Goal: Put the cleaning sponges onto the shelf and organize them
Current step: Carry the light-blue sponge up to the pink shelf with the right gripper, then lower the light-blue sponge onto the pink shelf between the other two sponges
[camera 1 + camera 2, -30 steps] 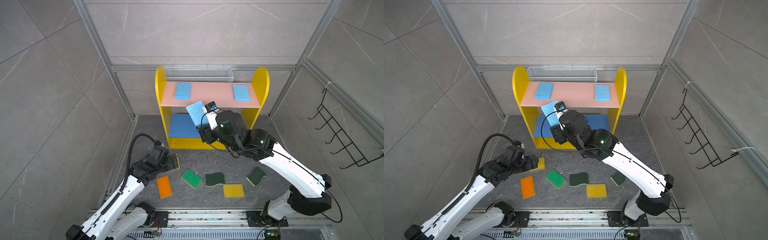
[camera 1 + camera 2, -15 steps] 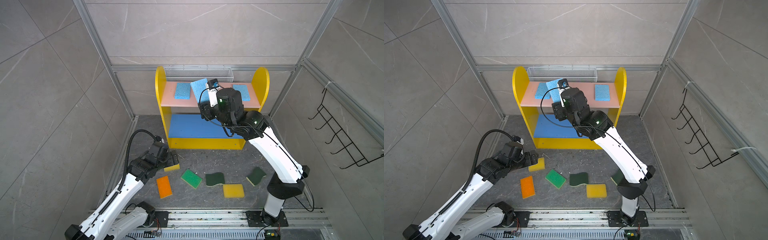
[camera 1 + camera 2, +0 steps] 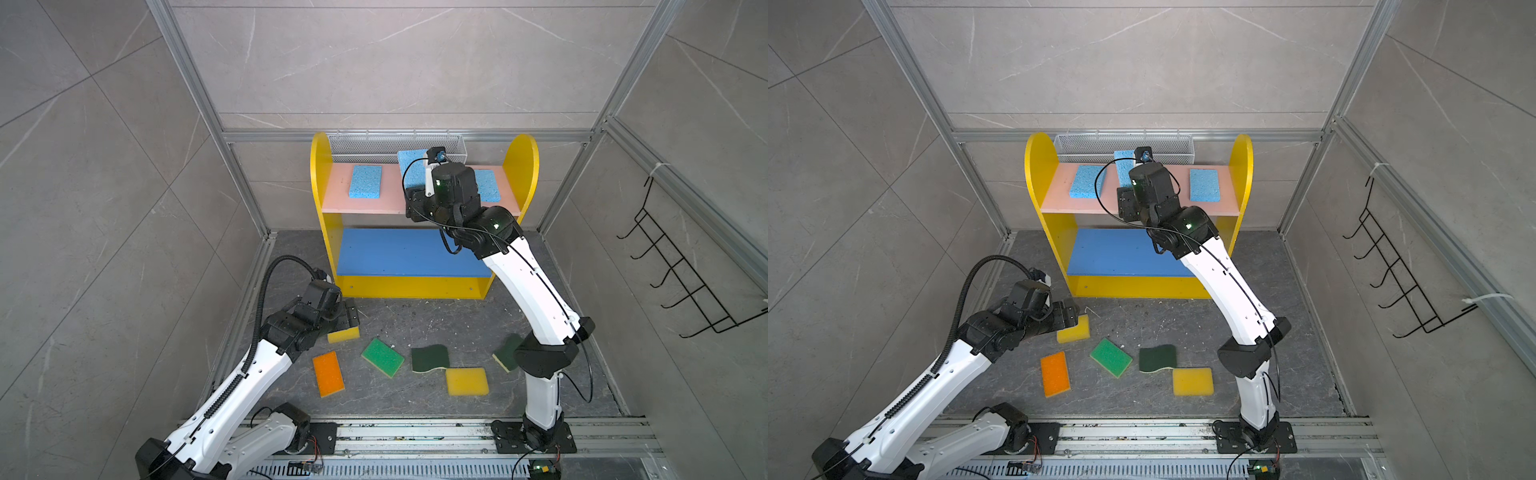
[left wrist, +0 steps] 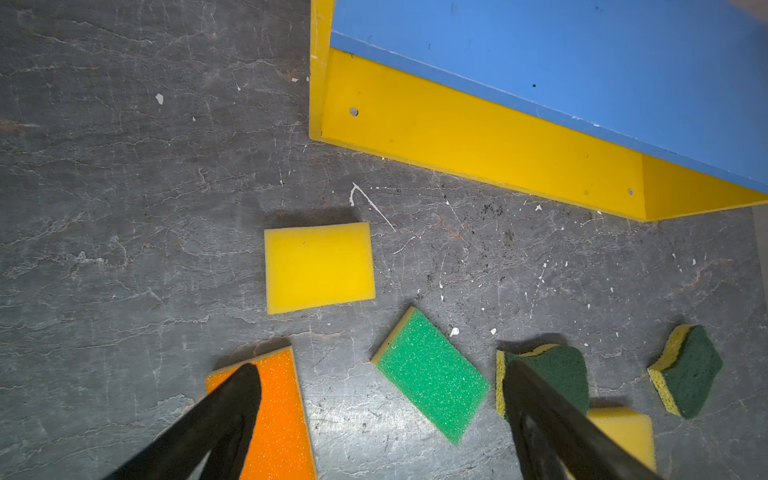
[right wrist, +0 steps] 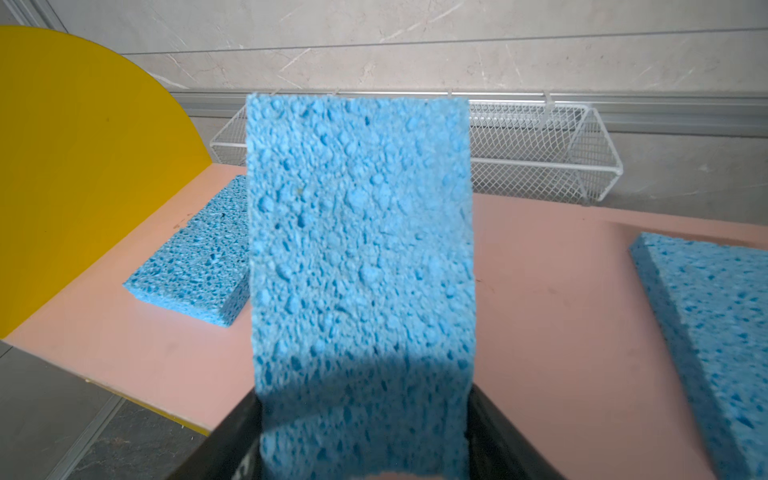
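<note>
On the shelf [image 3: 320, 178], in both top views, a first blue sponge [image 3: 365, 182] and a second blue sponge [image 3: 489, 185] lie flat on the pink top board, the right tool [image 3: 417, 185] holds a third blue sponge [image 3: 409, 166] between them, and the left tool [image 3: 352, 318] hangs over a yellow sponge [image 3: 343, 333] on the floor [image 3: 415, 316]. In the left wrist view the left tool is spread and empty above the orange sponge [image 4: 278, 419] and green sponge [image 4: 430, 374]. In the right wrist view the right tool pinches the third blue sponge by its long edges.
</note>
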### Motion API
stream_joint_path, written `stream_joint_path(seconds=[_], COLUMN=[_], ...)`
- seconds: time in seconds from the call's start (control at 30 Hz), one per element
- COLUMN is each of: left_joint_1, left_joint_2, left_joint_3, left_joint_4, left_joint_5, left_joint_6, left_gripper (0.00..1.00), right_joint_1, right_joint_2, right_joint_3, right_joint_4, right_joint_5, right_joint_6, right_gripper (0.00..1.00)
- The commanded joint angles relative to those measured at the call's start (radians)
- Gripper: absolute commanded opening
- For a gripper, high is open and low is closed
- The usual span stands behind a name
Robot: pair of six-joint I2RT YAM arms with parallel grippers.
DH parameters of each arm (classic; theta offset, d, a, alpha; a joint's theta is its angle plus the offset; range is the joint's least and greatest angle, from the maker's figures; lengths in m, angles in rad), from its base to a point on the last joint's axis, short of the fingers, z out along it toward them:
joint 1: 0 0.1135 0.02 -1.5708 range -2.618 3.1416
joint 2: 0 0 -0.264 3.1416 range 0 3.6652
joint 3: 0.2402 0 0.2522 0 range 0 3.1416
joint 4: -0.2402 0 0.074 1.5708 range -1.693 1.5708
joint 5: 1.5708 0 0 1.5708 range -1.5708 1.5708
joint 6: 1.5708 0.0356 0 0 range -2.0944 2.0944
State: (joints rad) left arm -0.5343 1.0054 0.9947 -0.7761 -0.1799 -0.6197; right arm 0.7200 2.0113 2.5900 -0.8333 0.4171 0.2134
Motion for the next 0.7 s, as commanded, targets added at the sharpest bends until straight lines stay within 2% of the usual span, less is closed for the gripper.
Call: stream_joint_path(seconds=[0.0,0.33,0.67], left_joint_1=[-0.001,-0.003,-0.003], left_joint_2=[0.008,0.017,0.018], left_joint_3=[0.036,0.025,0.011], left_joint_4=[0.034,0.041,0.06], left_joint_5=[0.003,-0.004,0.003], left_joint_6=[0.03,0.042,0.035], left_gripper=[0.93,0.93,0.94], right_joint_1=[-0.013,-0.026,-0.025], right_joint_2=[0.044,0.093,0.123], right_joint_3=[0.073,0.111,0.135], right_joint_4=[-0.022,-0.035,-0.066], right_joint_5=[0.022,0.09,0.107], right_joint_6=[0.045,0.065,0.079], right_gripper=[0.71,0.7,0.7])
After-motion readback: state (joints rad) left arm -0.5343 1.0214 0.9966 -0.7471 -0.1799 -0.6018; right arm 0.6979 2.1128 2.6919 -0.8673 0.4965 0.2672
